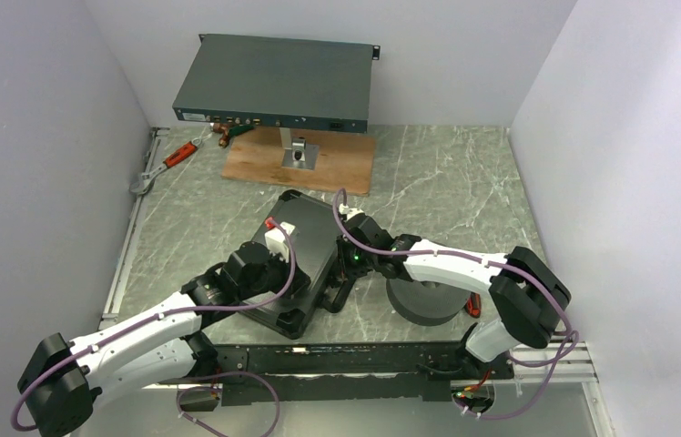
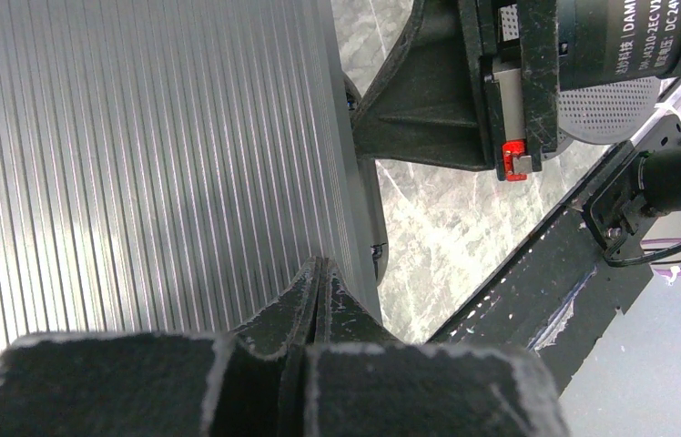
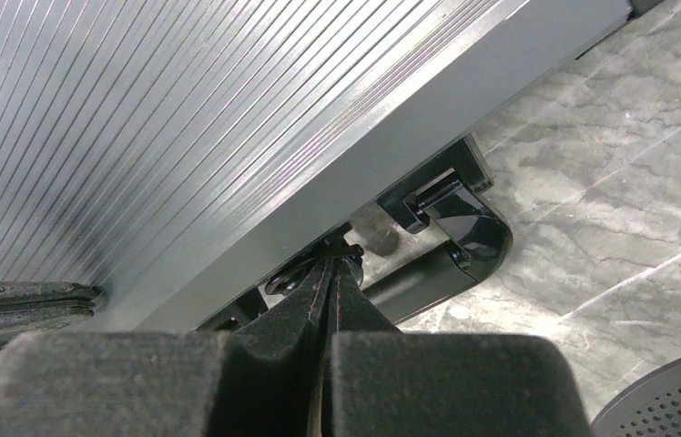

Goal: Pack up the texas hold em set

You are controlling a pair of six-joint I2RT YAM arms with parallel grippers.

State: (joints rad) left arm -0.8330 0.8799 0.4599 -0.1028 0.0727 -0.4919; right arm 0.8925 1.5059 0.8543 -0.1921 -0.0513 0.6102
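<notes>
The briefcase (image 1: 314, 238) lies shut and flat on the table, black from above. Its ribbed lid (image 2: 137, 155) fills the left of the left wrist view and also shows in the right wrist view (image 3: 155, 109). My left gripper (image 1: 305, 278) is shut and empty, its tips (image 2: 321, 266) on the lid near its right edge. My right gripper (image 1: 341, 284) is shut, its tips (image 3: 332, 261) against the case's side by the black handle (image 3: 469, 238). No chips, card boxes, dice or yellow disc are in view.
A dark grey round disc with a perforated face sits under the right forearm, right of the case. A grey rack-mount box (image 1: 278, 82) stands on a post over a wooden board (image 1: 341, 168) at the back. A red-handled tool (image 1: 166, 162) lies at back left.
</notes>
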